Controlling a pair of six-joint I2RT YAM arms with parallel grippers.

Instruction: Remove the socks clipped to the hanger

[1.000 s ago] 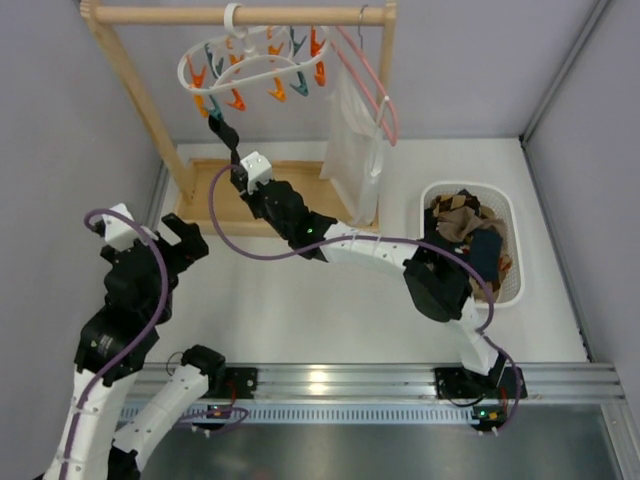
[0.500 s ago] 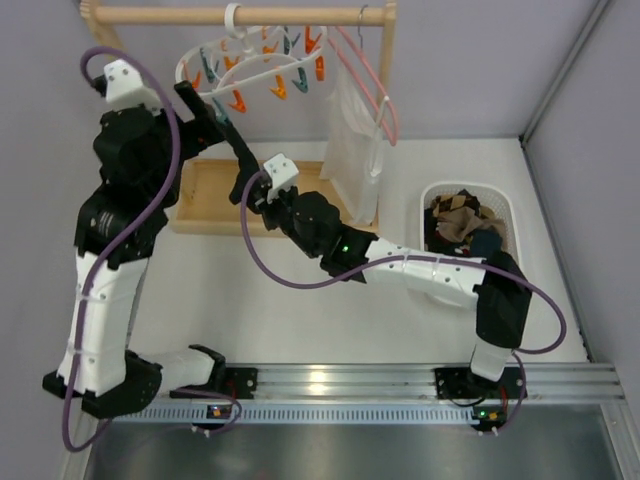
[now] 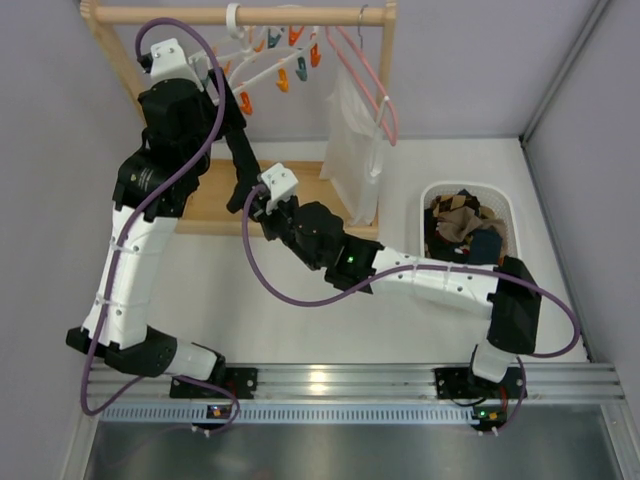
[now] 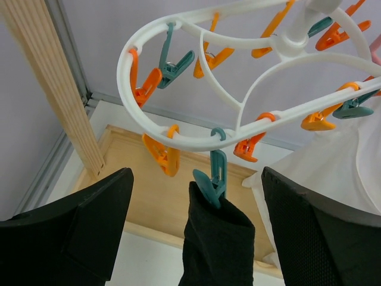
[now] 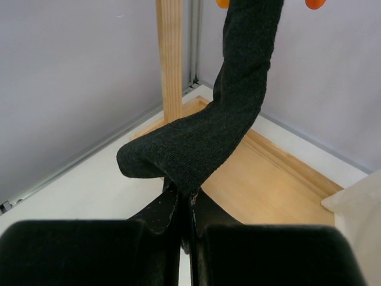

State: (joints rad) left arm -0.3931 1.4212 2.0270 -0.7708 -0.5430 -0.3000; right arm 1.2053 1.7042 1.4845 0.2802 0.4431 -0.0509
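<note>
The white hanger [image 4: 123, 68] with orange and teal clips hangs from the wooden rail [image 3: 240, 14]. One dark sock [image 4: 217, 238] hangs from a teal clip [image 4: 213, 179]. My left gripper [image 4: 193, 196] is open, with one finger [image 4: 77, 232] on each side of the sock's top, just under that clip, and apart from the cloth. In the top view the sock [image 3: 243, 165] runs down to my right gripper [image 3: 255, 200]. My right gripper [image 5: 186, 199] is shut on the sock's [image 5: 232, 119] folded lower end. Other socks [image 3: 460, 225] lie in the basket.
A white basket [image 3: 510, 225] stands at the right. A white garment [image 3: 350, 150] on a pink wire hanger [image 3: 375, 90] hangs beside the clip hanger. The rack's wooden post [image 5: 171, 59] and base board [image 5: 268, 179] lie behind the sock.
My left arm has swung up from low at the table's left to the hanger and now brackets the sock's top. My right gripper has kept its hold and shifted slightly toward the front.
</note>
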